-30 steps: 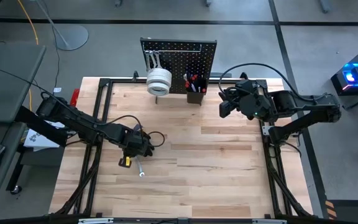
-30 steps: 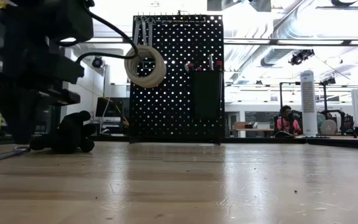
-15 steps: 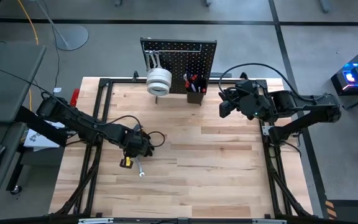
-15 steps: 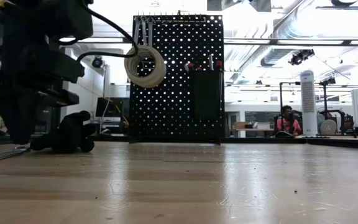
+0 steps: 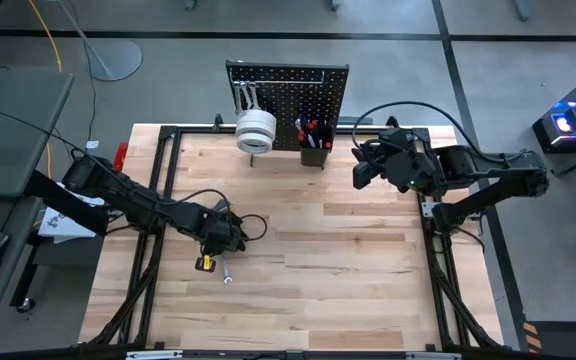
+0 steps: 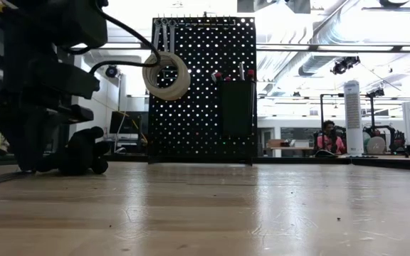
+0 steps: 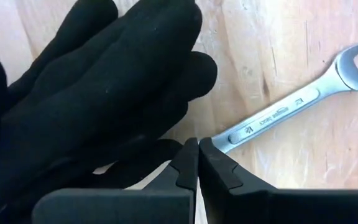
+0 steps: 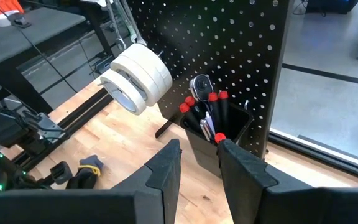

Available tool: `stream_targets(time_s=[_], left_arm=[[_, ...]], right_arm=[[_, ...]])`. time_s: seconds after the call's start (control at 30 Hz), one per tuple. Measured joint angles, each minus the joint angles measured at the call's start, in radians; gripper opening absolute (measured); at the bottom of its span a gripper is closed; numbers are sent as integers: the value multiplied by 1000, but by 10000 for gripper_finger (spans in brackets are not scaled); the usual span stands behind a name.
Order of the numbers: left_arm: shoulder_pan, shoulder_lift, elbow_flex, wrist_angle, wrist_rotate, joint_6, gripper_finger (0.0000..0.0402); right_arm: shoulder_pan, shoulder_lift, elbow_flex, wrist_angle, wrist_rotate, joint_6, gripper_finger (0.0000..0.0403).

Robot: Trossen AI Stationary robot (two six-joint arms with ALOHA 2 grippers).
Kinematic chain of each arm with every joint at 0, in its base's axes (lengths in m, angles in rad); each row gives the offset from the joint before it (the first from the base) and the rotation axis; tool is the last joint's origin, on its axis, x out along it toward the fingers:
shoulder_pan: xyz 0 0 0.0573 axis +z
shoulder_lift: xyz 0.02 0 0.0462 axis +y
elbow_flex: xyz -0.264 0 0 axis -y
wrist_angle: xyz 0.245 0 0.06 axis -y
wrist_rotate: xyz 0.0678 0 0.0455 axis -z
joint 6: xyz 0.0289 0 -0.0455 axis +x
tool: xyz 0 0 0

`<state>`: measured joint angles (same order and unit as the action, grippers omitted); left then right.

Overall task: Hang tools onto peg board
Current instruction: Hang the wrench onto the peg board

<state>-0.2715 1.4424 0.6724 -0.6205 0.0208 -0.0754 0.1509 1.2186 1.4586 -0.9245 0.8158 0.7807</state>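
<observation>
A silver wrench [image 7: 278, 112] lies flat on the wooden table [image 5: 368, 260], its open jaw away from my left gripper [image 7: 197, 146]. That gripper points straight down at the table's left, shut, with its tips at the wrench's shank end. A black glove [image 7: 104, 81] lies right beside it. The peg board [image 5: 288, 95] stands upright at the far edge. White tape rolls [image 5: 255, 130] and wrenches [image 5: 245, 95] hang on it, and a bin [image 8: 213, 124] holds red-handled screwdrivers. My right gripper [image 8: 197, 165] hovers high at the far right, facing the board, open and holding nothing. My left gripper comes from above, pointing down, with its shut fingertips [image 7: 219, 168] over the wrench's shank end [image 7: 238, 134]. The fingertips hide that end, so I cannot tell whether they touch it. The wrench lies flat on the table.
A small yellow and black object [image 5: 204, 262] is part of the left arm, at its wrist. A loop of the arm's black cable [image 5: 253, 222] hangs beside it. The black metal frame [image 5: 163, 160] runs along the table's edges. The table's middle and right show bare wood.
</observation>
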Motion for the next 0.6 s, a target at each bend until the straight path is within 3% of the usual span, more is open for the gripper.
stream_targets(time_s=[0.6], left_arm=[[-5,-6,39,-92,-4,25,0]], right_arm=[[0,0,0,-9,0,5,103]])
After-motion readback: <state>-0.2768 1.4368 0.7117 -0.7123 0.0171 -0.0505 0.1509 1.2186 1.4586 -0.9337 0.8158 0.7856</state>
